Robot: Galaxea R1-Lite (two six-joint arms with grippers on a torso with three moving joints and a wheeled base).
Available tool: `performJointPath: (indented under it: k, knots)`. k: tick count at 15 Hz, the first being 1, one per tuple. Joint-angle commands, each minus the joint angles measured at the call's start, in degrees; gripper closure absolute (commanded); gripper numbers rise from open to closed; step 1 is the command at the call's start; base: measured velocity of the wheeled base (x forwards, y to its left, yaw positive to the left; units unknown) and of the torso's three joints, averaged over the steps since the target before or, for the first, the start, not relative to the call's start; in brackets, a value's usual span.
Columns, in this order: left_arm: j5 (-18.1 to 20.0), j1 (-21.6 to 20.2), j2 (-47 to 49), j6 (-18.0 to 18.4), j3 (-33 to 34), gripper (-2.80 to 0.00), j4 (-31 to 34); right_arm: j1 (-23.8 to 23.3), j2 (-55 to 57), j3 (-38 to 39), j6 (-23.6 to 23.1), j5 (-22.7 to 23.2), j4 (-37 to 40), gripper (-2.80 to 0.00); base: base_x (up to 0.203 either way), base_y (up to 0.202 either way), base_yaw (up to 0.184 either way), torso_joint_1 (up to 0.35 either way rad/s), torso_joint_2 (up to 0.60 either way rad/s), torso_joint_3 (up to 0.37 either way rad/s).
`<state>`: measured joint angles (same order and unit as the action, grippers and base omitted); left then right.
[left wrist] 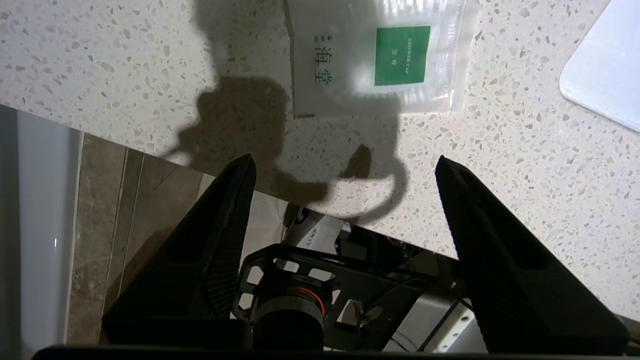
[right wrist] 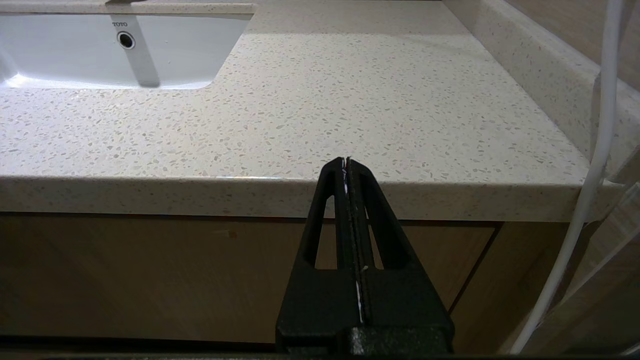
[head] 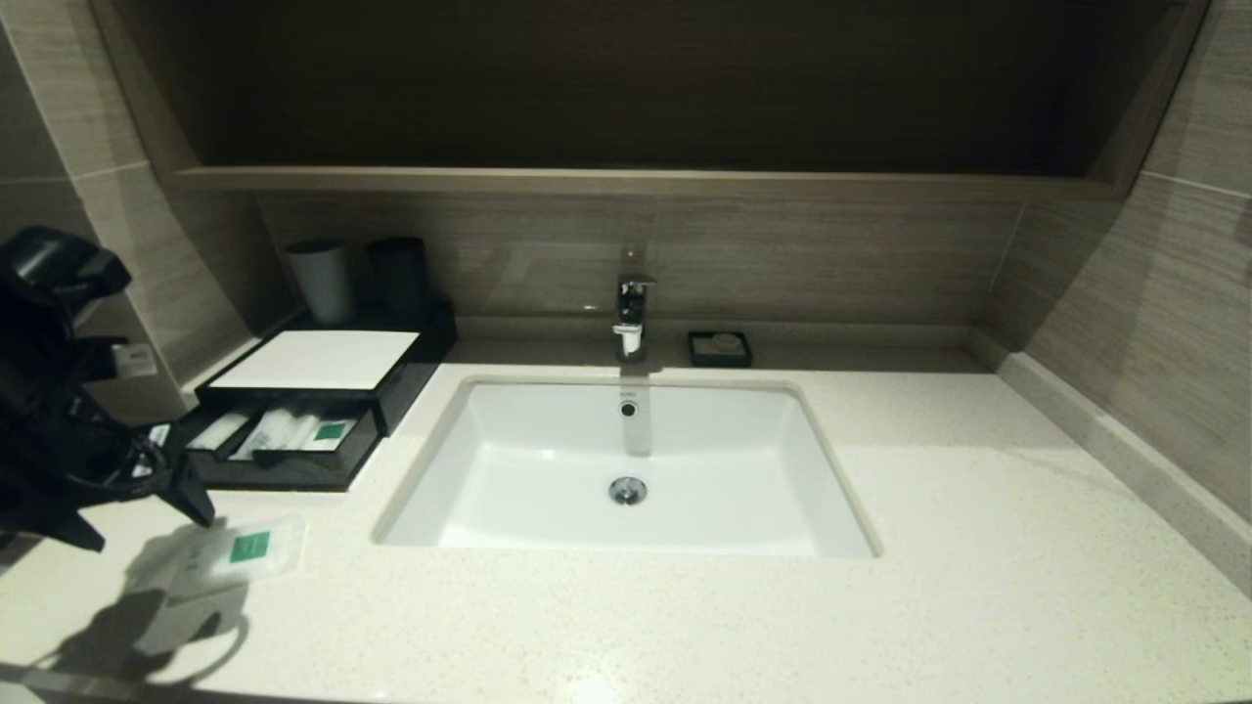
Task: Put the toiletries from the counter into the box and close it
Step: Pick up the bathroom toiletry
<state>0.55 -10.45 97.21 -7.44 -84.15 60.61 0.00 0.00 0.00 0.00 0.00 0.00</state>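
Note:
A flat clear sachet [head: 235, 552] with a green label lies on the counter [head: 978, 548] near its front left corner; the left wrist view shows this sachet [left wrist: 375, 60] too. My left gripper [head: 147, 528] hangs just left of it, above the counter's edge, open [left wrist: 345, 160] with nothing between its fingers. Behind it stands the black box [head: 318, 360] with a white top. Its front drawer [head: 279, 474] is pulled out, and frosted packets [head: 284, 430] lie inside. My right gripper [right wrist: 346, 161] is shut and empty, parked low before the counter's front edge.
The white sink [head: 528, 469] is set in the counter's middle, with a chrome faucet [head: 631, 313] behind it. A small black soap dish [head: 719, 348] sits by the back wall. A grey cup [head: 323, 279] and a dark cup [head: 399, 276] stand behind the box.

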Motion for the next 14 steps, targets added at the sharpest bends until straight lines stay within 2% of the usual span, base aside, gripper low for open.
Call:
performJointPath:
  k: [1,6,14]
  knots:
    - [0.0,0.2,0.7,-0.2,1.6,-2.80,-1.2,0.0,0.0,0.0,0.0,0.0,0.0,0.00,0.000,0.000,0.000,0.000,0.00,0.000]
    - [0.1,2.1,2.8,-0.4,10.0,-2.80,-12.5,0.0,0.0,0.0,0.0,0.0,0.0,0.00,0.000,0.000,0.000,0.000,0.00,0.000]
    - [0.2,3.9,2.8,-1.1,11.6,-2.80,-13.9,0.0,0.0,0.0,0.0,0.0,0.0,0.00,0.000,0.000,0.000,0.000,0.00,0.000]
